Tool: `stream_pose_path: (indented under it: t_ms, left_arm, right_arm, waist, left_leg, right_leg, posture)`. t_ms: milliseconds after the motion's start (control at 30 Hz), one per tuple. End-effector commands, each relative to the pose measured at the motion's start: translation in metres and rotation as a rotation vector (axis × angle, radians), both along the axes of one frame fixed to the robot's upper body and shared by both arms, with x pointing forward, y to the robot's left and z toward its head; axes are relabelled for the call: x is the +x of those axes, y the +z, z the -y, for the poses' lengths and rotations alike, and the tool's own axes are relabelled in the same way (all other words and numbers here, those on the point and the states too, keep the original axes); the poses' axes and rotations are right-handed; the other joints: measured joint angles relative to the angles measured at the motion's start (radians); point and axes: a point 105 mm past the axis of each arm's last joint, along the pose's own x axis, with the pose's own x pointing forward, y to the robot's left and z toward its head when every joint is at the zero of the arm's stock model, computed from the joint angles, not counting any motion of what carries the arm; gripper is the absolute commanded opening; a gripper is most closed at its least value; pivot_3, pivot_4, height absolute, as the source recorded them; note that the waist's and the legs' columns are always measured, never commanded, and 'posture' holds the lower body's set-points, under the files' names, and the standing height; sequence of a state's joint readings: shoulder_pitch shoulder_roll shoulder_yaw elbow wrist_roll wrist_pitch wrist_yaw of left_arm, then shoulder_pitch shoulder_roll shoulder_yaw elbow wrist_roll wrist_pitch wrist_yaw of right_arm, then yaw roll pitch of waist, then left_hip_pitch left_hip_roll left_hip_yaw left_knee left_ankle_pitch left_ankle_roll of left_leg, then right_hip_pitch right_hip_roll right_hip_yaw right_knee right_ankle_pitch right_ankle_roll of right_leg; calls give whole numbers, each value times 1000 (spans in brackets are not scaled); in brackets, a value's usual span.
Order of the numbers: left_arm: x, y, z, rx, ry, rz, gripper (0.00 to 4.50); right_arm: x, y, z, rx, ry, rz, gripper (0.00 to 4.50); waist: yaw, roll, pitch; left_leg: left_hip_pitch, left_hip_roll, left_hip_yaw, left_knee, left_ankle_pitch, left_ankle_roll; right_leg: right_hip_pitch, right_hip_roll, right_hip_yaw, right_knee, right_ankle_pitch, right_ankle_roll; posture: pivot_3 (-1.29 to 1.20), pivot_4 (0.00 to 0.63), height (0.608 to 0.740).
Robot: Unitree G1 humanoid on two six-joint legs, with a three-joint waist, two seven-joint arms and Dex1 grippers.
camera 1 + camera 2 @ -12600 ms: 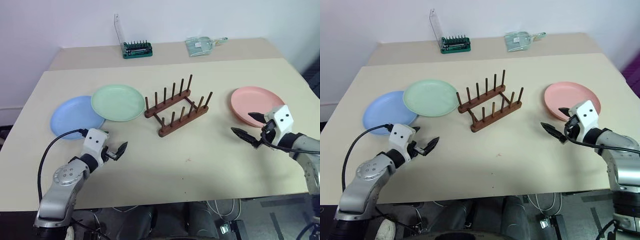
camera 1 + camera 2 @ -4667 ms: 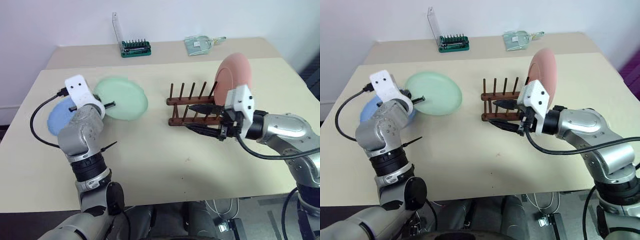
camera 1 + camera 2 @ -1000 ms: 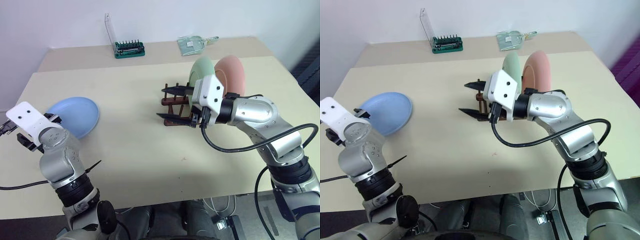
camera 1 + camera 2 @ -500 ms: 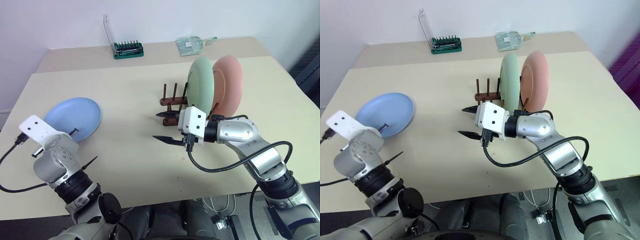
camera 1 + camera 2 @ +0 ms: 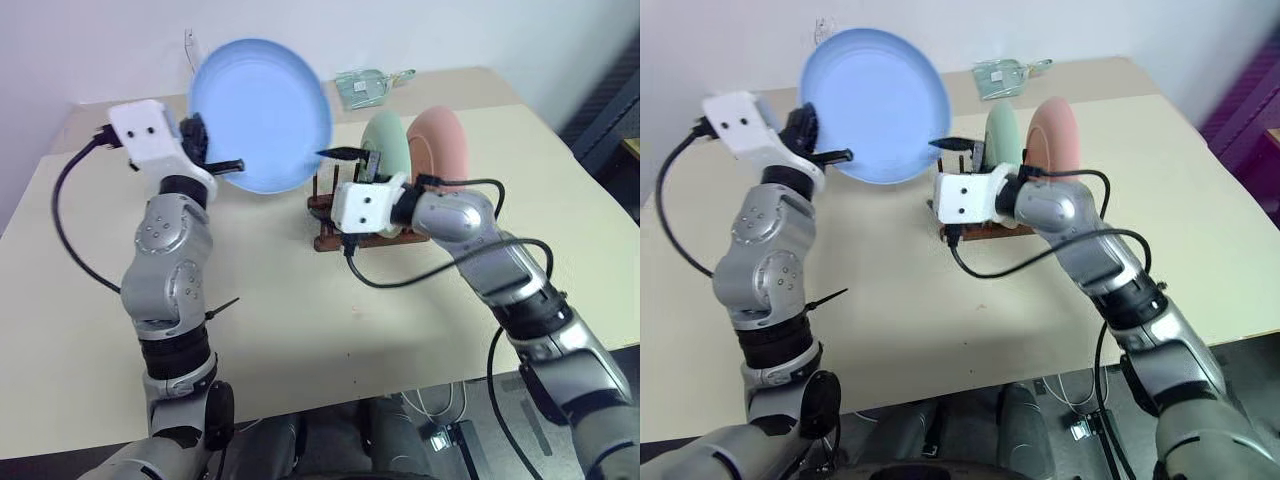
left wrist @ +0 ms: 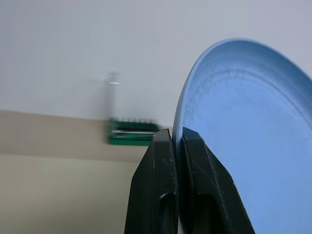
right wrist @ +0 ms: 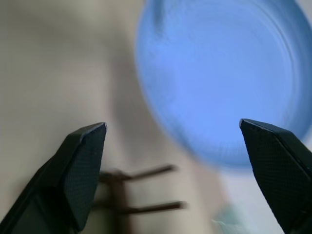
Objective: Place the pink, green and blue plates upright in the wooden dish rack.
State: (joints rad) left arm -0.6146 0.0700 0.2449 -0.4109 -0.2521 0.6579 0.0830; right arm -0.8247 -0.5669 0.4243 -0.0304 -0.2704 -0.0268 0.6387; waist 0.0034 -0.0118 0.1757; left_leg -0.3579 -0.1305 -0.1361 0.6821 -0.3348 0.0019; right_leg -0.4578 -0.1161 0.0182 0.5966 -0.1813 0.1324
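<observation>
The blue plate [image 5: 262, 115] hangs upright in the air above the table's far left, its hollow side facing me. My left gripper [image 6: 178, 141] is shut on its lower left rim. The green plate [image 5: 385, 135] and the pink plate [image 5: 440, 140] stand upright side by side in the wooden dish rack [image 5: 962, 232]. My right gripper [image 7: 170, 126] is open wide at the rack's left end, pointing at the blue plate, with nothing between its fingers. One black finger [image 5: 338, 153] pokes out just below the blue plate's right edge.
A green tool holder [image 6: 129, 138] with a clear lid stands at the table's far edge, mostly behind the blue plate. A clear packet [image 5: 362, 85] lies at the back right. Bare tabletop [image 5: 300, 320] stretches in front of the rack.
The blue plate lay flat on the table; my left gripper has now lifted it up and to the right, turned upright. My right gripper has stayed open and moved back toward the rack.
</observation>
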Motion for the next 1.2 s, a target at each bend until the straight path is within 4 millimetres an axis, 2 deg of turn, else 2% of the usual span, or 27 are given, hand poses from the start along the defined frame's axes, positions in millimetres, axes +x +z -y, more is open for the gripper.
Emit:
stream_pose_path:
  t_ms: [33,167,233,267,500,533,600,700,767,833,900,1000,1033,1100,1133,1200]
  left_arm:
    - [-13,26,12,-8,-57,97,0]
    - [-12,22,14,-47,-66,58,0]
    - [-11,19,13,-54,-61,43,0]
    - [-11,17,13,-72,-72,38,0]
    - [-11,16,15,-66,-90,30,0]
    - [-10,16,15,-64,-92,30,0]
    - [-11,17,17,-83,-113,36,0]
    - [-12,27,5,-255,-110,75,1019]
    - [-11,39,-31,-425,-2,132,2026]
    - [-14,53,-74,-483,145,200,2950]
    - [-19,60,-118,-483,323,233,2950]
    - [-25,61,-155,-403,468,246,2950]
    - [-25,59,-160,-297,507,224,2950]
    - [-17,46,-154,-92,477,173,2950]
    - [-11,33,-146,38,469,119,2950]
    - [1,-1,-122,175,349,23,2950]
  right_arm:
    - [5,6,-5,-44,13,120,4447]
    - [10,5,-3,-63,3,157,4447]
    - [11,6,-1,-72,-4,188,3931]
    - [12,7,0,-73,-6,199,3612]
    - [10,9,0,-100,-6,263,179]
    - [10,9,0,-104,-4,270,46]
    - [8,10,-2,-107,2,283,46]
    - [6,10,-5,-105,19,296,0]
    - [4,11,-7,-102,35,303,0]
    - [1,14,-9,-78,54,298,0]
    - [-5,19,-13,-30,89,278,0]
    - [-12,31,-19,74,135,244,0]
    - [-16,37,-22,130,162,222,0]
    - [-27,53,-27,266,224,155,0]
    - [-33,61,-28,347,260,88,0]
    - [-47,76,-30,517,348,-83,0]
  waist:
    - [1,0,0]
    - [2,0,0]
    - [3,0,0]
    - [3,0,0]
    - [3,0,0]
    - [3,0,0]
    - [3,0,0]
    - [4,0,0]
    - [5,0,0]
    - [0,0,0]
    - [-11,0,0]
    - [-17,0,0]
    - [-17,0,0]
    - [-21,0,0]
    - [-19,0,0]
    - [-12,0,0]
  left_leg:
    - [-1,0,0,0,0,0]
    - [-1,0,0,0,0,0]
    - [-1,0,0,0,0,0]
    - [-1,0,0,0,0,0]
    - [-1,0,0,0,0,0]
    - [-1,0,0,0,0,0]
    - [-1,0,0,0,0,0]
    - [-1,0,0,0,0,0]
    - [-1,0,0,1,0,0]
    - [-1,1,0,1,0,-1]
    - [0,3,1,-1,0,-2]
    - [1,4,1,-2,0,-3]
    - [0,4,1,-2,0,-3]
    - [0,4,1,-2,0,-3]
    - [0,4,1,-2,0,-3]
    - [0,3,0,-1,0,-3]
  right_leg:
    - [0,0,0,0,0,0]
    - [0,0,0,-1,0,0]
    - [0,0,0,0,0,0]
    - [0,0,0,0,0,0]
    - [0,1,0,0,0,0]
    - [0,1,0,0,0,0]
    - [0,1,0,0,0,0]
    - [0,1,0,-1,0,0]
    - [-1,1,0,0,0,-1]
    - [-1,2,1,-1,1,-1]
    - [-2,4,1,-1,1,-2]
    - [-2,5,1,-1,1,-2]
    - [-2,5,1,-1,1,-2]
    - [-2,5,1,-1,1,-2]
    - [-3,5,1,-1,1,-2]
    - [-1,5,0,0,2,-3]
  posture:
    - [0,150,738]
    - [0,150,738]
    - [0,150,738]
    - [0,150,738]
    - [0,150,738]
    - [0,150,738]
    - [0,150,738]
    - [0,150,738]
    - [0,150,738]
    - [0,150,738]
    - [0,150,738]
    - [0,150,738]
    - [0,150,738]
    - [0,150,738]
    - [0,150,738]
    - [0,150,738]
